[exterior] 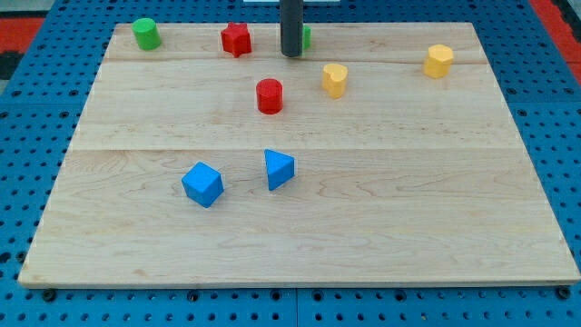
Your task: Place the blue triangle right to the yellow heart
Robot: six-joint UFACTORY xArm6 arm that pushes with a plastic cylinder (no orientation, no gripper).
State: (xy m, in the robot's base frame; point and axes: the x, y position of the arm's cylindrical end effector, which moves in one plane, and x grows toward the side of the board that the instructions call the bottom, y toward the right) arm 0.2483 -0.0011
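Blue triangle [280, 169] lies in the counter's [454, 227] lower middle, well apart from my tip [290, 54], the end effector, a plain rod with nothing to open or close, which stands at the view's top, beside a green block [306, 37] half hidden behind it. Yellow heart [334, 80] is near the tip. Risks I judge: the red cylinder [270, 95] sits between triangle and heart, and a careless push could knock it or turn the triangle toward the blue cube [202, 184].

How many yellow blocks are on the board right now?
2. One yellow block sits upper centre, right of the red cylinder; the other yellow block is near the view's top right. My tip covers part of a green block, so something small could hide there.
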